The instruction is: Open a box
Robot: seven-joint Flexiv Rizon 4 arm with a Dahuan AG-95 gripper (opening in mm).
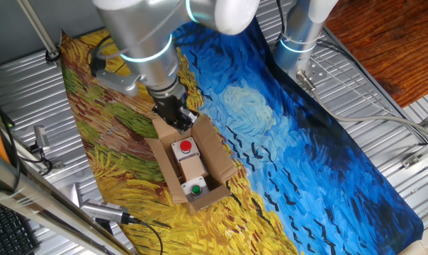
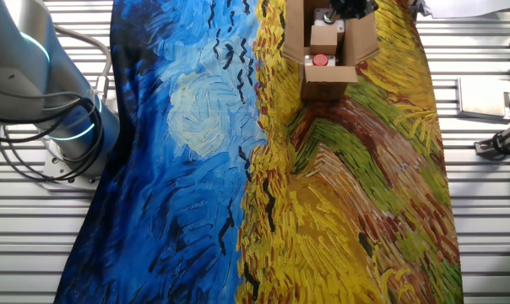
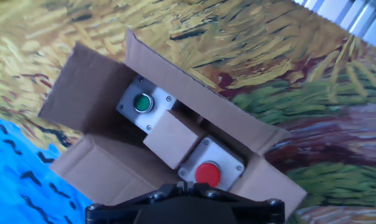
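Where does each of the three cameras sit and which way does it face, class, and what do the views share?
One fixed view: high at the yellow side of the cloth, looking down on the open box; arm and gripper show.
The other fixed view: high over the opposite end, facing the box at the far edge; the arm's base shows.
Hand view: on the hand, looking straight down into the box; only the gripper's dark edge shows.
Shared: all three show the red button.

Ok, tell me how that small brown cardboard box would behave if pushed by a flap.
The small brown cardboard box looks thin-walled, so a splayed flap would probably fold first. The button units inside likely weigh it down against tipping.
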